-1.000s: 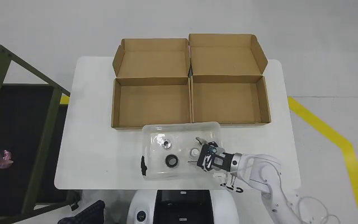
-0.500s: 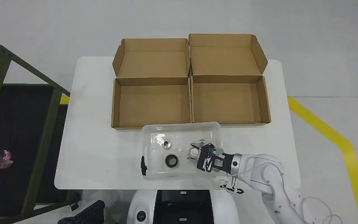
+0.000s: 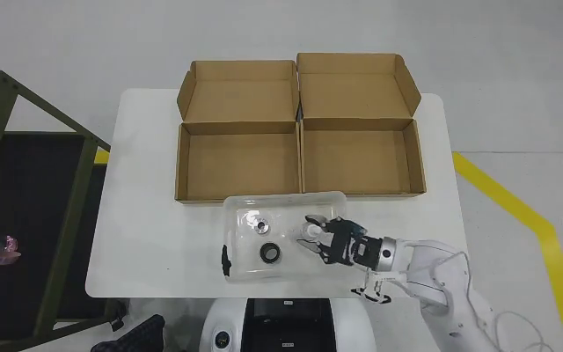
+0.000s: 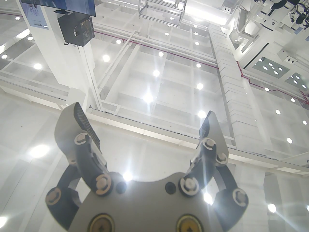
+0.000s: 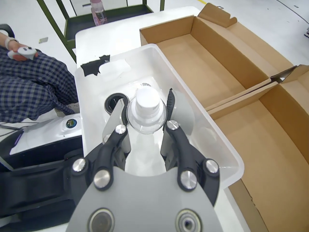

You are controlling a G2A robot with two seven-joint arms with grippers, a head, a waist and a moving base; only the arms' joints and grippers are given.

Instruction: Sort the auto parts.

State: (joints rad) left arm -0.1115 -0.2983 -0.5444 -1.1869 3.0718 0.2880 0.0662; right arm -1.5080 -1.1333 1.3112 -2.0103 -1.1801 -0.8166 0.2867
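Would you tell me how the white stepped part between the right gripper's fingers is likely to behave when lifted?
The white stepped part looks rigid and probably light, like moulded plastic. Its round, glossy rim gives the right gripper little flat contact, so it may slip or twist. Dropped in the bin, it could roll.

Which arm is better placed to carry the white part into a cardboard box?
Right. The right claw grips the white part in the clear tray, beside the boxes; the left claw is open, pointing at the ceiling.
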